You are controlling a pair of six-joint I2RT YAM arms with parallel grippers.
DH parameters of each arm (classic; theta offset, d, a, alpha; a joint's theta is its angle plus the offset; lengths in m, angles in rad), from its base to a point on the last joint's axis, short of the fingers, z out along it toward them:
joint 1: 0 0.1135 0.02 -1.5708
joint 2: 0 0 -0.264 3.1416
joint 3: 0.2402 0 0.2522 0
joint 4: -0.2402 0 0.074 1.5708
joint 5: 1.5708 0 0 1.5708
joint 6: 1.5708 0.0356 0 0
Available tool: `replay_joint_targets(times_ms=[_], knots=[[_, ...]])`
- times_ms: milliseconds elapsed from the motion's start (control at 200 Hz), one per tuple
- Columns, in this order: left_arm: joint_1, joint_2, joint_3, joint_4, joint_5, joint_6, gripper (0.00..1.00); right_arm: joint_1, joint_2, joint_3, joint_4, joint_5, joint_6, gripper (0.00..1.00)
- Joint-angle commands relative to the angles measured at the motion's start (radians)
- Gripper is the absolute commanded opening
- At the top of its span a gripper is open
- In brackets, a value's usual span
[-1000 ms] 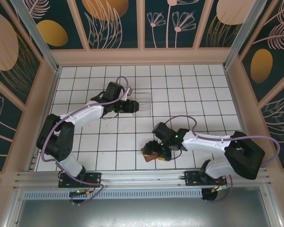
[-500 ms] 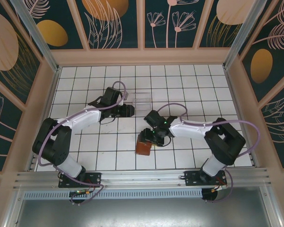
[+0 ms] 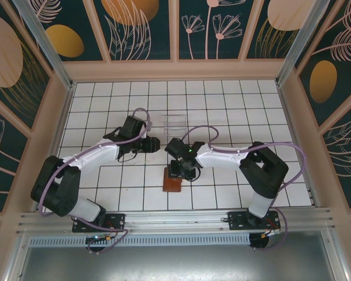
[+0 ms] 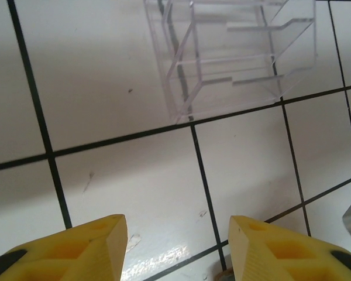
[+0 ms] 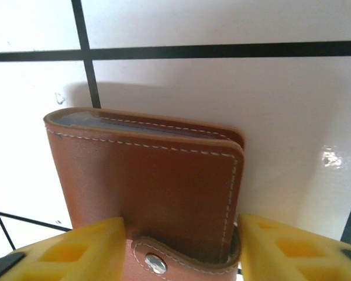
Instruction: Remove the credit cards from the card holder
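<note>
Flat on the white, black-gridded tile desk [image 3: 222, 105], near its front middle: a small brown leather folding card holder [image 5: 152, 187] [image 3: 172, 182], folded shut, snap tab facing up. Under the closing yellow fingers of the right gripper [image 5: 181, 237] [image 3: 178, 171]. At the left gripper [image 4: 178, 237] [image 3: 155, 143]: fingers spread, bare tile between. Just beyond it, a clear acrylic tiered stand [image 4: 234, 52] [image 3: 175, 124], apart from the card holder.

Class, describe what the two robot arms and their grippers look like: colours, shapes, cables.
Both the left arm and right arm have white link shells, bulky black joints and a looping lilac cable. The left gripper and right gripper carry yellow block fingers with hollow pockets and black trim.
</note>
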Motion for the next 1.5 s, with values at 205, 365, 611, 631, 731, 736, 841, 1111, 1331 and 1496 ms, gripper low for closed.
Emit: replay_joint_targets(times_ms=[205,365,611,631,731,736,841,1111,1331,1496], knots=[[0.001,-0.057,-0.065,-0.035,0.042,-0.059,0.50,-0.059,0.066,0.080,0.088,0.048,0.060,0.42],[0.001,-0.046,-0.087,-0.019,0.085,-0.084,0.44,-0.092,0.115,0.109,0.189,-0.036,0.072,0.42],[0.000,-0.032,-0.153,0.085,0.193,-0.205,0.35,-0.124,0.062,0.095,0.129,-0.014,-0.017,0.59],[-0.001,-0.030,-0.154,0.092,0.200,-0.211,0.33,-0.126,0.053,0.095,0.119,-0.004,-0.048,0.59],[0.000,-0.019,-0.149,0.106,0.232,-0.237,0.29,-0.134,0.014,0.104,0.065,0.043,-0.243,0.61],[0.000,-0.019,-0.149,0.108,0.235,-0.238,0.29,-0.134,0.012,0.106,0.063,0.043,-0.254,0.61],[-0.001,-0.017,-0.156,0.149,0.283,-0.272,0.26,-0.134,-0.017,0.122,0.037,0.008,-0.513,0.59],[0.000,0.028,-0.164,0.193,0.329,-0.328,0.13,-0.143,-0.073,0.065,0.106,-0.127,-1.066,0.50],[-0.001,0.078,-0.192,0.218,0.337,-0.337,0.09,-0.133,-0.058,0.042,0.181,-0.164,-1.320,0.42],[-0.001,0.119,-0.193,0.229,0.345,-0.334,0.05,-0.108,0.009,0.073,0.167,-0.153,-1.379,0.41]])
